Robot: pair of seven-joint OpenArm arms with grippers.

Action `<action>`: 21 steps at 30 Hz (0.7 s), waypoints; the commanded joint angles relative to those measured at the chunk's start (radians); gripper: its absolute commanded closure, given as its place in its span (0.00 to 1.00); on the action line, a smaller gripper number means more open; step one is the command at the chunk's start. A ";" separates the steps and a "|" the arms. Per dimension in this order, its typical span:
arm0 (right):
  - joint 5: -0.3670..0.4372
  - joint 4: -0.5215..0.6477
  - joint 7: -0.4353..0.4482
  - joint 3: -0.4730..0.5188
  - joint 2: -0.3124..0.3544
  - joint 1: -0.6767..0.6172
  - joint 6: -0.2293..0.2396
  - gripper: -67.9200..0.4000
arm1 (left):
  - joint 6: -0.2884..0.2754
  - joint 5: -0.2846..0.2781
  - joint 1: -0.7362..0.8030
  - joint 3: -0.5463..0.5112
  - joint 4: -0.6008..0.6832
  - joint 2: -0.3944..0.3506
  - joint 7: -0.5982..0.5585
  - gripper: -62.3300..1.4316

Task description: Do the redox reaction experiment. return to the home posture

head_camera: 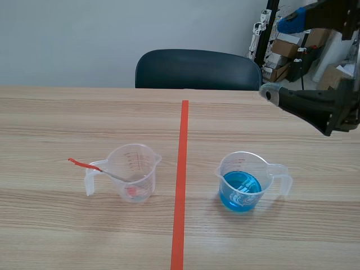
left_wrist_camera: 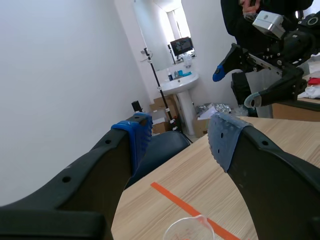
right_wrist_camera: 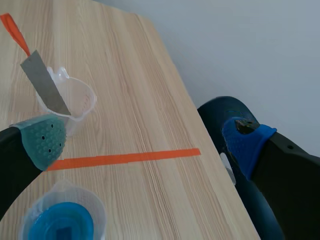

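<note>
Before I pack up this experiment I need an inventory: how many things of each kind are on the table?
Clear measuring cups: 2 (cup with blue liquid, cup with the strip)
Metal strip with a red tag: 1
Total: 3

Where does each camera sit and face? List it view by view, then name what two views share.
Scene view: between the arms, facing across the table to the chair; the right arm shows raised, jaws open.
Left wrist view: raised, looking over the table toward the right arm; own jaws open.
Right wrist view: high, looking down on the strip cup and blue-liquid cup; own jaws open.
Shared: scene and right wrist views both show both cups and the tape line.
</note>
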 commanded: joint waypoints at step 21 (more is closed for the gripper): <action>0.149 -0.263 -0.077 0.173 -0.033 -0.055 -0.095 0.00 | 0.025 -0.079 -0.072 0.008 0.066 -0.179 0.171 0.65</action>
